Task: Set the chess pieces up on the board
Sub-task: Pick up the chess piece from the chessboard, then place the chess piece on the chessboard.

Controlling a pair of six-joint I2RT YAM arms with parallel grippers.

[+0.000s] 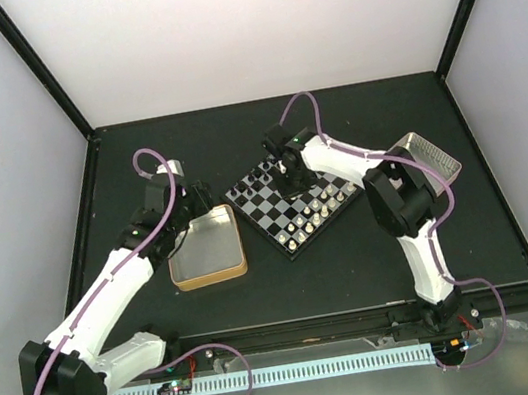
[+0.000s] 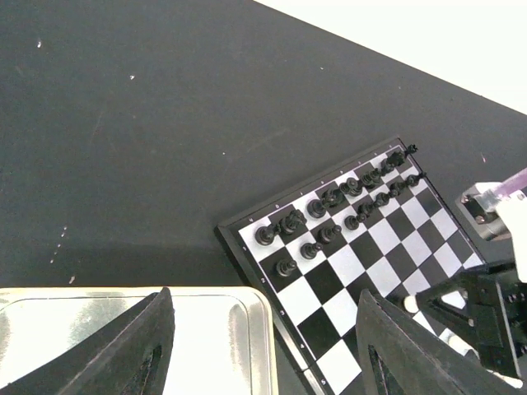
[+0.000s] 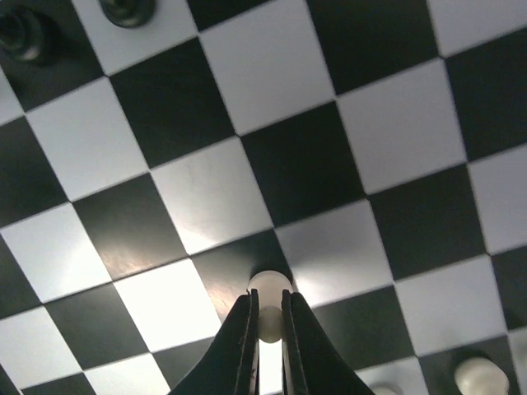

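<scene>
Your right tool [image 3: 268, 329] is clamped on a white piece [image 3: 270, 285]; left tool [image 2: 265, 333] apart. Piece likely light, hard, slick: take hold just below its head.

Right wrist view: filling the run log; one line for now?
right claw: shut on cream-white chess piece | over black-and-white chequered board | left claw: open

Board [image 1: 275, 212] diagonal; black pieces [image 2: 317, 208] two rows; cream piece [image 3: 269, 286] pinched.
</scene>
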